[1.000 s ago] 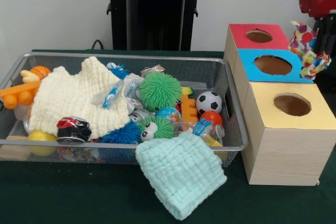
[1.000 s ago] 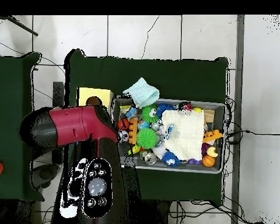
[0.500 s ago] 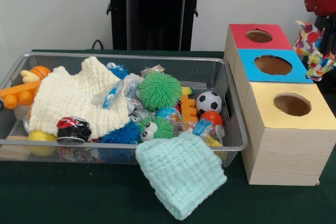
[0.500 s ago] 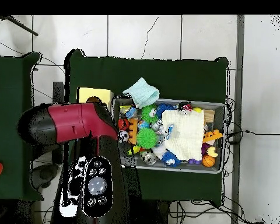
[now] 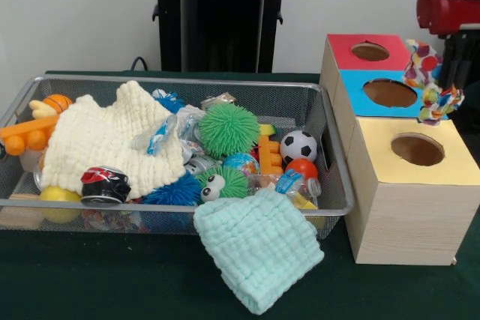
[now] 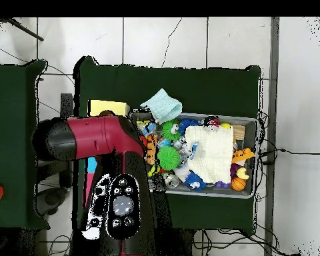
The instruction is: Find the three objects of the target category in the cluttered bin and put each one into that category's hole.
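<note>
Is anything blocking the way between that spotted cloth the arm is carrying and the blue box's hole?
Nothing visible does. The spotted cloth hangs at the right edge of the blue box, and its hole lies open and uncovered.

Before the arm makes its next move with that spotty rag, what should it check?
1. Spotted cloth lifted off the boxes: ok, it hangs in the air.
2. Cloth centred over a hole: not ok, it hangs at the blue box's edge, beside the blue hole.
3. Holes unblocked: ok, red hole, blue hole and yellow hole are open.
4. Other cloths found: ok, cream cloth lies in the bin; mint cloth droops over its front rim.
5. Overhead sight of holes: not ok, the arm covers them.
</note>
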Controlling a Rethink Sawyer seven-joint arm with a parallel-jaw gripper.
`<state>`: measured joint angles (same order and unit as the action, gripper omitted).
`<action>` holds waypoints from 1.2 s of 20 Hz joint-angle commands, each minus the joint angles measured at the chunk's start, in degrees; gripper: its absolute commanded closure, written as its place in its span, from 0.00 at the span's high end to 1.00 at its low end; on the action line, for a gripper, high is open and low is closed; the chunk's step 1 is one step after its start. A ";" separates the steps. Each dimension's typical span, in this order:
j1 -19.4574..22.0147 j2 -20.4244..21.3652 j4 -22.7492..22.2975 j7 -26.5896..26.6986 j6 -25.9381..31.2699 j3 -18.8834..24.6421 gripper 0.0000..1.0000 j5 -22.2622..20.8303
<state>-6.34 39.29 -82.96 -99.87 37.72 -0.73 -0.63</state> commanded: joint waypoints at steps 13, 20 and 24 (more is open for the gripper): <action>3.25 -4.45 -2.89 -5.11 -5.80 3.72 0.00 -1.24; 1.69 -6.50 -2.38 -7.12 -8.70 2.25 0.00 -2.14; 1.42 -7.16 -2.84 -7.40 -10.07 2.12 0.00 -2.18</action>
<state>-4.99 35.57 -82.95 -99.87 31.01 -0.61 -1.03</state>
